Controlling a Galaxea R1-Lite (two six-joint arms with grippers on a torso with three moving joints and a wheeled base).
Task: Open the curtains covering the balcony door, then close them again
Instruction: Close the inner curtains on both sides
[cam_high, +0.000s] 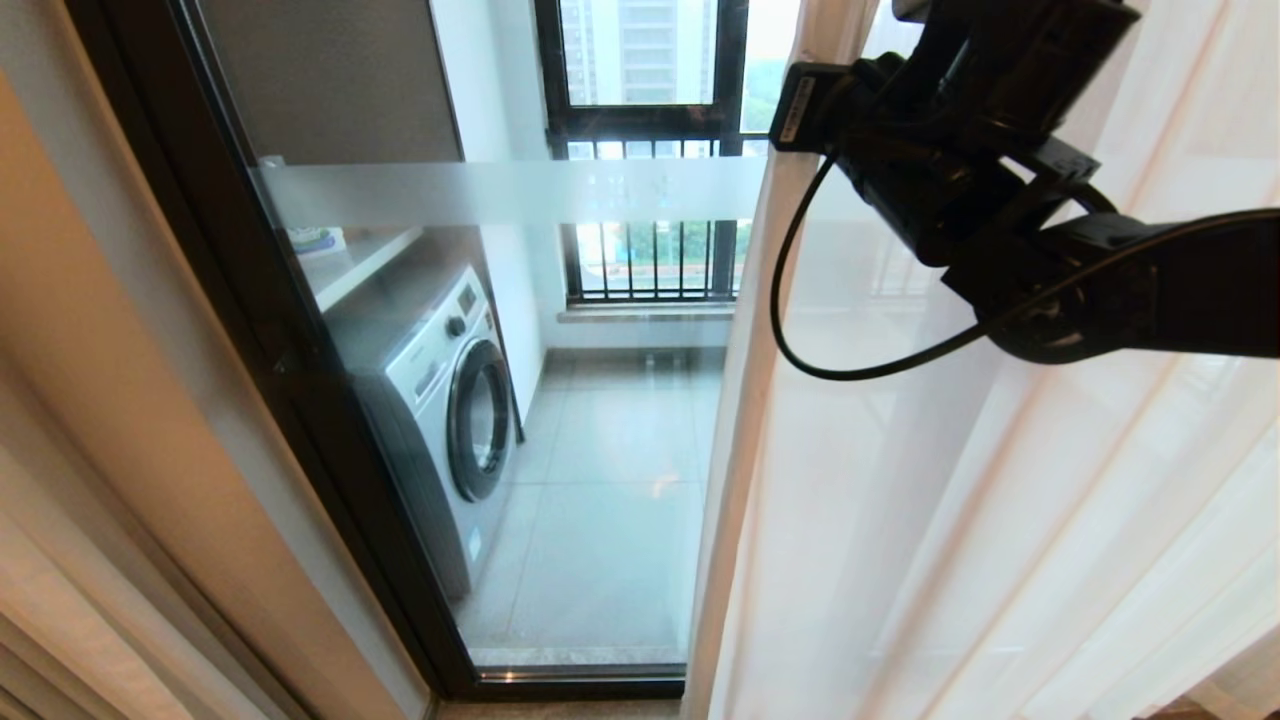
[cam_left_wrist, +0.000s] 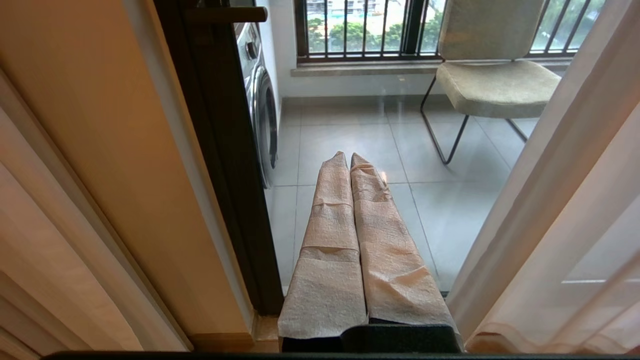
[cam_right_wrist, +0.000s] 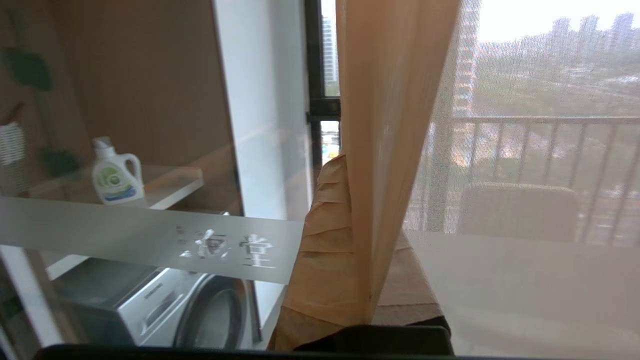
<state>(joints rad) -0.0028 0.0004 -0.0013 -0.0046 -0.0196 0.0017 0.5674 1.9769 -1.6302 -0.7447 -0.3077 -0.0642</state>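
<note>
Balcony door (cam_high: 420, 330): clear glass in a thick black frame, frosted strip across it, exposed over the left and middle of the head view. Through it we see a washing machine (cam_high: 450, 400), a tiled floor, and a black-framed window with railing bars.

Curtains: the thin white sheer layer (cam_high: 1000, 520) hangs over the right part of the door, its hemmed leading edge running from top to floor just right of centre. The thick cream-beige drape (cam_high: 90, 480) sits gathered at the far left against the frame.

Right arm is raised high at the sheer's leading edge. Right gripper (cam_right_wrist: 362, 260): its paper-wrapped fingers are clenched on the hem of the sheer, which passes between them in the right wrist view. Left gripper (cam_left_wrist: 350, 240): fingers pressed together on nothing, parked low and pointing at the glass, well apart from either cloth.

Judgement: the door reads as mostly uncovered, so we take this as the opening pull, sheer side first.

Risks from here:
- The pinch is on a thin hem only; a fast sideways pull could slide the cloth out of the fingers.
- Pulling downward rather than along the rail could jam the runners or strain the hooks.
- The slack cable (cam_high: 800, 330) under the right wrist could snag the sheer.
</note>
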